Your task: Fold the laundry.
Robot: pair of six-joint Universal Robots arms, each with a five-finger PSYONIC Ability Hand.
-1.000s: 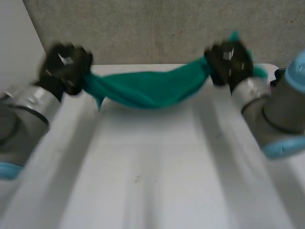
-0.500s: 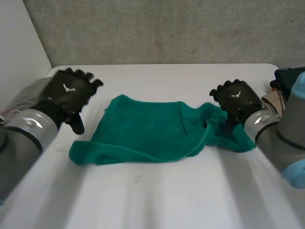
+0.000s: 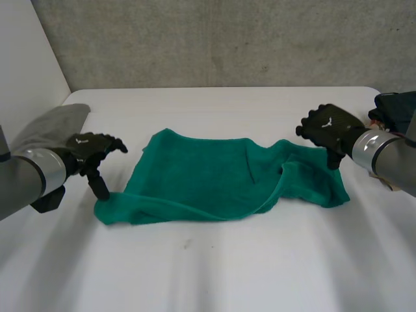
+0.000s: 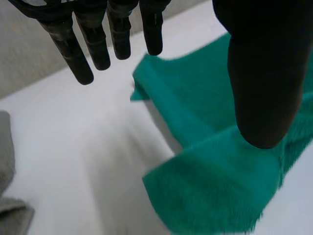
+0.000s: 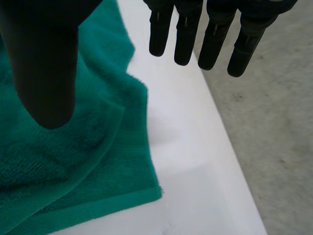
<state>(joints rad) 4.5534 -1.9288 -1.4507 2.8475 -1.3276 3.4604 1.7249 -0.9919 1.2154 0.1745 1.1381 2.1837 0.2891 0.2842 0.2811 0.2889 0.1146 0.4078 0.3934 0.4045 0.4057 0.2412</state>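
On white table [image 3: 214, 260], left to right: folded grey cloth [image 3: 55, 123] lying at edge; left hand [image 3: 91, 153] hovering, fingers spread, gripping nothing, beside rumpled green terry towel [image 3: 208, 179] lying mid-table; right hand [image 3: 328, 127] hovering over its right end, fingers straight, empty

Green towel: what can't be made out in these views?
Head view: green towel, top fold hides the layers beneath.
Left wrist view: left hand, its thumb covers part of the towel.
Head view: grey cloth partly behind left arm; dark things cut by the edge.
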